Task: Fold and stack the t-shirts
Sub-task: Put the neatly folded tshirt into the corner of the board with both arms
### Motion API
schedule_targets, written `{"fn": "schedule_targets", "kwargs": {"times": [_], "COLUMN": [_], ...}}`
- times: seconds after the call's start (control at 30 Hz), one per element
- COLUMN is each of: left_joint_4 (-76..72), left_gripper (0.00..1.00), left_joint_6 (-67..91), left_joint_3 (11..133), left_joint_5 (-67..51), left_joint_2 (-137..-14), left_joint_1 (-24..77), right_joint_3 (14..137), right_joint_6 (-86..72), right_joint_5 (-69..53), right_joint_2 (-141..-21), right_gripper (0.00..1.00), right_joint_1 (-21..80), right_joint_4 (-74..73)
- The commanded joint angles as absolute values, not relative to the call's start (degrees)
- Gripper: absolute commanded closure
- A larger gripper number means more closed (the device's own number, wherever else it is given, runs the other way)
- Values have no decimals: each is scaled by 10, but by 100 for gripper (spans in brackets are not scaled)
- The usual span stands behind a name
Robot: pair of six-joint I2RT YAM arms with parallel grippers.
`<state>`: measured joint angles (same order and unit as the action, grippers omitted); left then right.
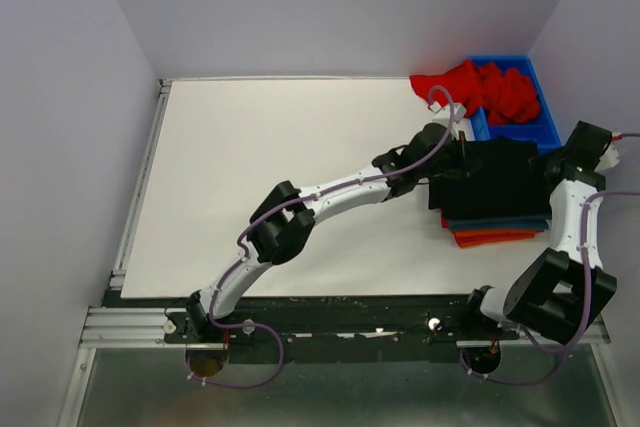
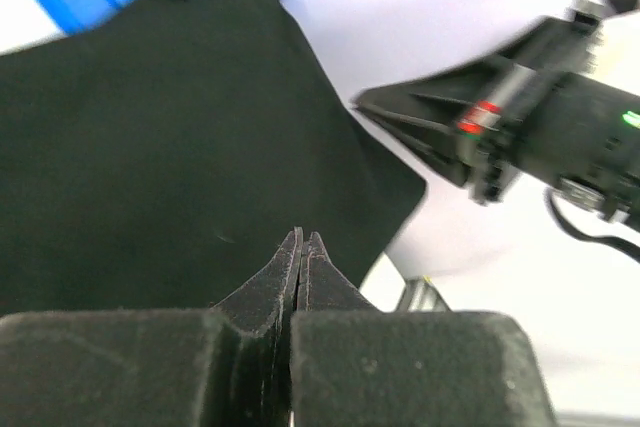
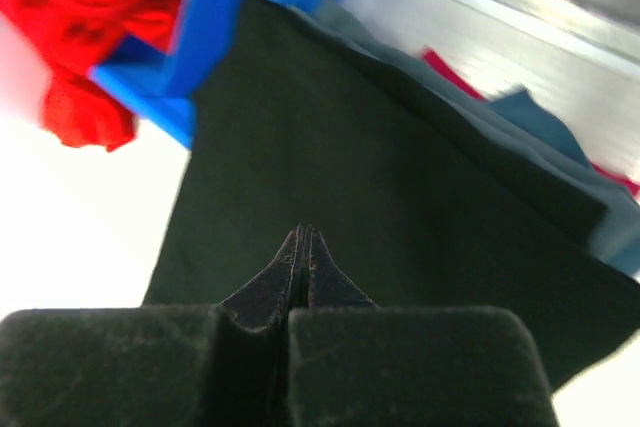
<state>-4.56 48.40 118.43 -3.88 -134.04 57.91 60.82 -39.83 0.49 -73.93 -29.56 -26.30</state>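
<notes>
A folded black t-shirt [image 1: 497, 185] tops a stack at the right of the table, with a slate-blue one [image 1: 500, 224] and an orange one [image 1: 490, 238] under it. A bright red t-shirt [image 1: 478, 85] lies crumpled in and over the blue bin. My left gripper [image 1: 462, 159] is shut and empty at the black shirt's left edge, its tips [image 2: 302, 242] above the black cloth [image 2: 150, 147]. My right gripper [image 1: 545, 165] is shut and empty at the stack's right side, tips [image 3: 305, 237] above the black cloth [image 3: 380, 167]. Slate-blue layers [image 3: 545, 127] show beneath.
The blue plastic bin [image 1: 522, 131] stands at the back right corner, touching the stack's far edge, and shows in the right wrist view [image 3: 215, 17] with red cloth [image 3: 90, 7] hanging out. White walls close in at the right and back. The right arm's gripper [image 2: 420, 127] appears in the left wrist view.
</notes>
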Motion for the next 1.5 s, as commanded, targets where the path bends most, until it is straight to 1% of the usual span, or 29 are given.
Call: {"fn": "schedule_targets", "kwargs": {"times": [0.0,0.07,0.13,0.2,0.27,0.33,0.4,0.47,0.53,0.6,0.73,0.83,0.9,0.97,1.03,1.13,1.2,1.27,1.4,1.47], "left_joint_4": [-30,-3,25,32,13,-13,-18,-19,-20,-26,-24,-25,-30,-25,-1,45,50,41,33,25], "left_gripper": [100,100,100,100,100,100,100,100,100,100,100,100,100,100,98,98,98,99,98,98], "left_joint_6": [486,487,487,498,510,524,536,545,534,518,479,452,445,438,430,426,432,435,410,403], "left_joint_3": [1222,1311,1399,1453,1444,1409,1413,1426,1427,1412,1386,1333,1284,1239,1220,1215,1193,1158,1062,1006], "left_joint_5": [-90,-113,-122,-121,-114,-105,-114,-124,-120,-109,-93,-77,-63,-63,-45,-52,-62,-75,-63,-63], "left_joint_2": [-1395,-1452,-1511,-1555,-1571,-1574,-1592,-1606,-1600,-1575,-1507,-1443,-1399,-1362,-1335,-1327,-1314,-1293,-1231,-1195], "left_joint_1": [605,613,620,622,621,621,621,621,621,621,621,617,608,594,579,553,534,514,486,472], "right_joint_3": [563,553,544,535,540,564,584,596,595,598,614,607,599,593,592,590,587,596,601,594], "right_joint_6": [-461,-467,-468,-474,-489,-511,-508,-507,-503,-488,-419,-357,-333,-317,-311,-314,-316,-317,-340,-347], "right_joint_5": [136,189,189,172,181,191,184,184,201,216,191,92,5,-57,-70,-104,-148,-166,-97,-72], "right_joint_2": [-719,-714,-724,-756,-808,-867,-906,-905,-874,-836,-756,-715,-707,-706,-715,-748,-779,-814,-879,-907], "right_gripper": [99,99,99,99,99,99,99,99,99,100,99,99,99,99,99,99,99,99,99,99], "right_joint_1": [-294,-294,-294,-295,-300,-313,-315,-314,-314,-314,-309,-304,-301,-292,-274,-265,-258,-253,-254,-255], "right_joint_4": [-340,-356,-358,-352,-367,-398,-405,-410,-410,-408,-382,-319,-285,-259,-246,-229,-205,-201,-202,-178]}}
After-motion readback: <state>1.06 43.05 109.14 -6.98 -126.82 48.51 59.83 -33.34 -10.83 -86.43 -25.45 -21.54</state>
